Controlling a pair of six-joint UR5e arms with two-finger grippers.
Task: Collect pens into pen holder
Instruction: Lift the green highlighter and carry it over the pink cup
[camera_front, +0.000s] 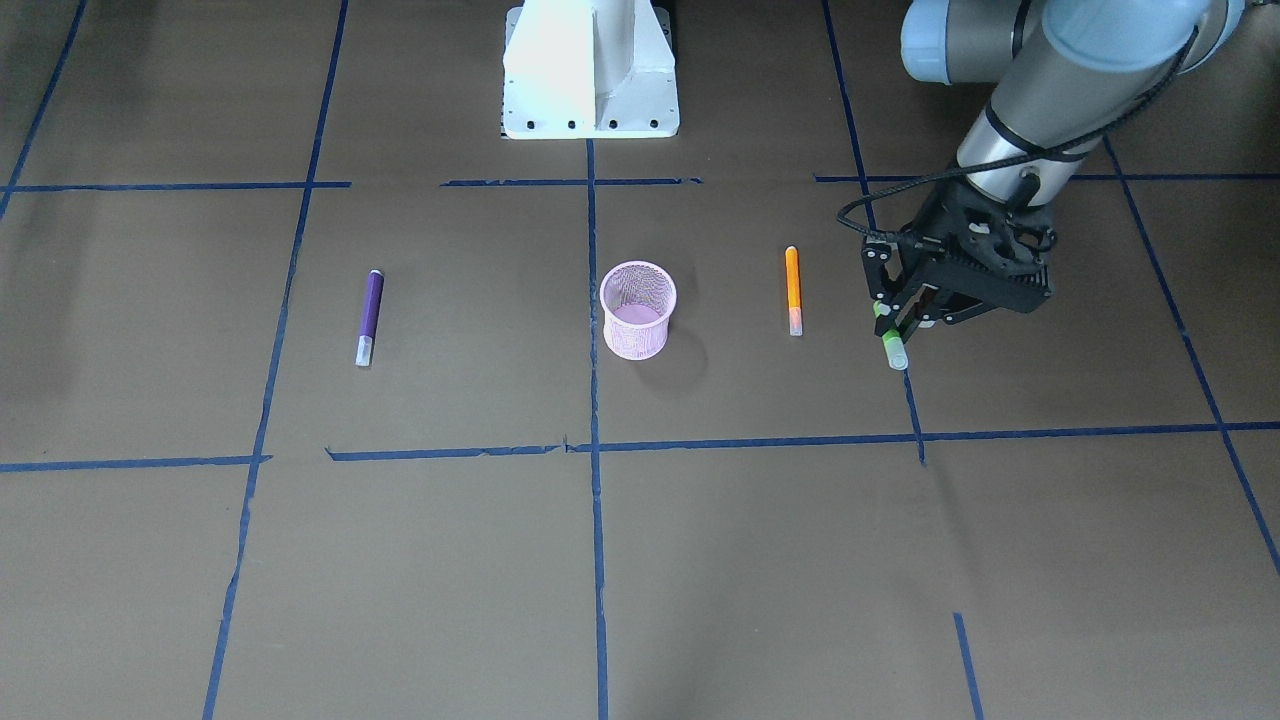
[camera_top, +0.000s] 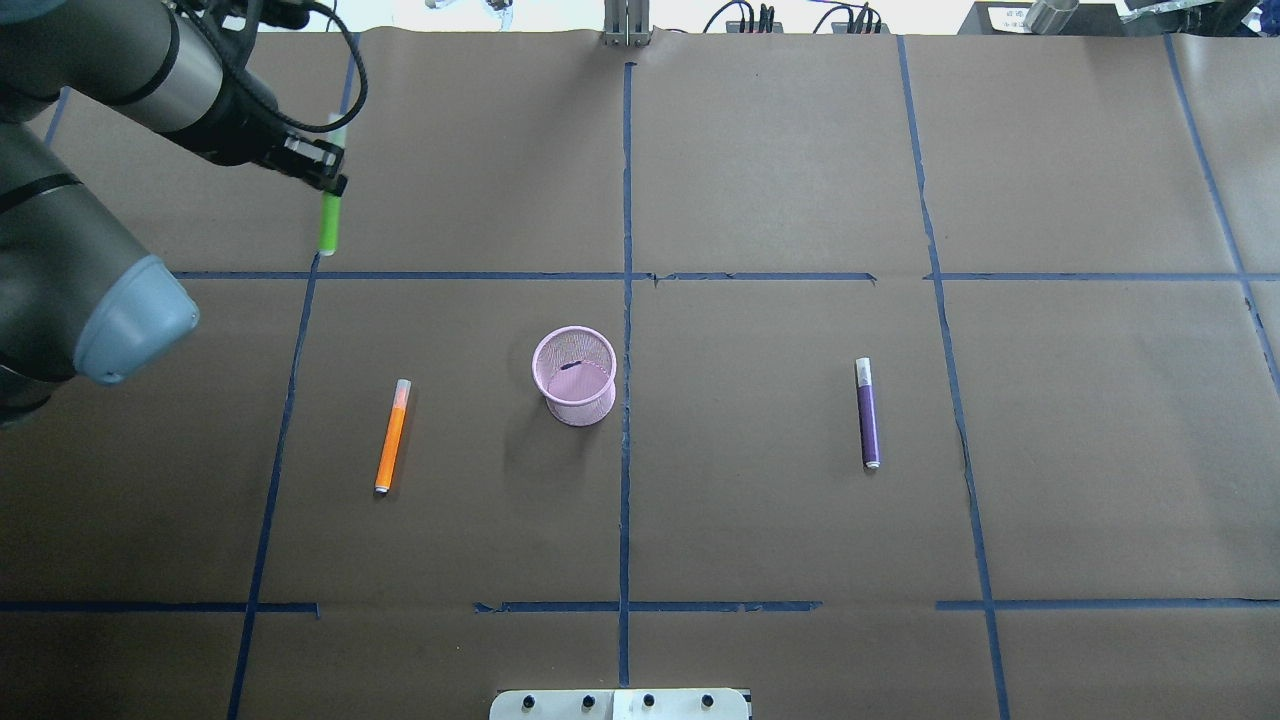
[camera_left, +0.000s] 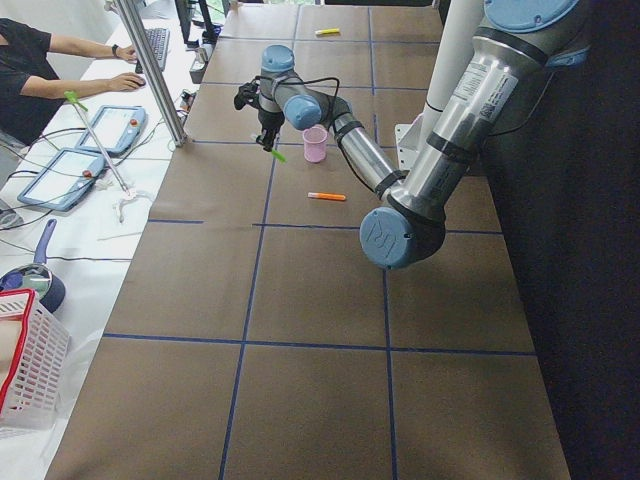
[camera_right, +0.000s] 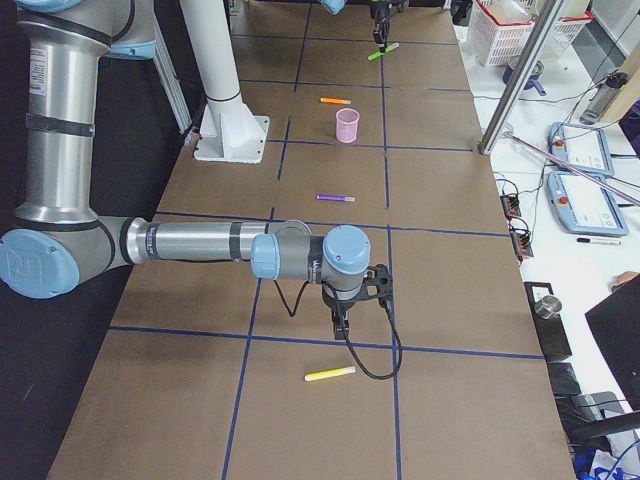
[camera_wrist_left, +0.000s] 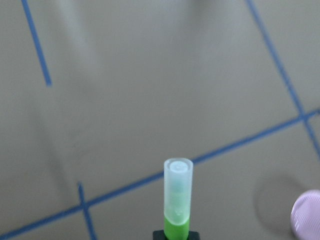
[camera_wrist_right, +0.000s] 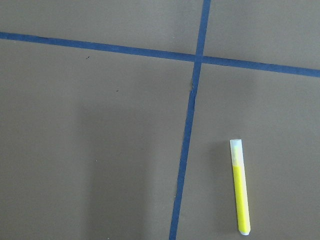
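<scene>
The left arm's jaws are clamped tight on the green pen (camera_front: 888, 340), gripping its body so that the pale translucent cap juts out and slightly up, clear of the counter (camera_front: 700, 560). To my eye the step in hand is carrying this pen to the pen holder (camera_front: 638, 330). That is a small pink wire-mesh cup with a solid rim, standing upright mid-counter and well apart from the held pen. The next move calls for swinging across past the orange pen (camera_front: 793, 290), tipping the green one upright over the cup's mouth and letting go. The purple pen (camera_front: 369, 316) lies flat on the cup's other side. The yellow pen (camera_wrist_right: 240, 192) lies near the right arm's jaws, and those are wide open. All the pens are smooth, stubby cylinders, likely to roll. The counter is matte brown paper gridded with blue tape.
</scene>
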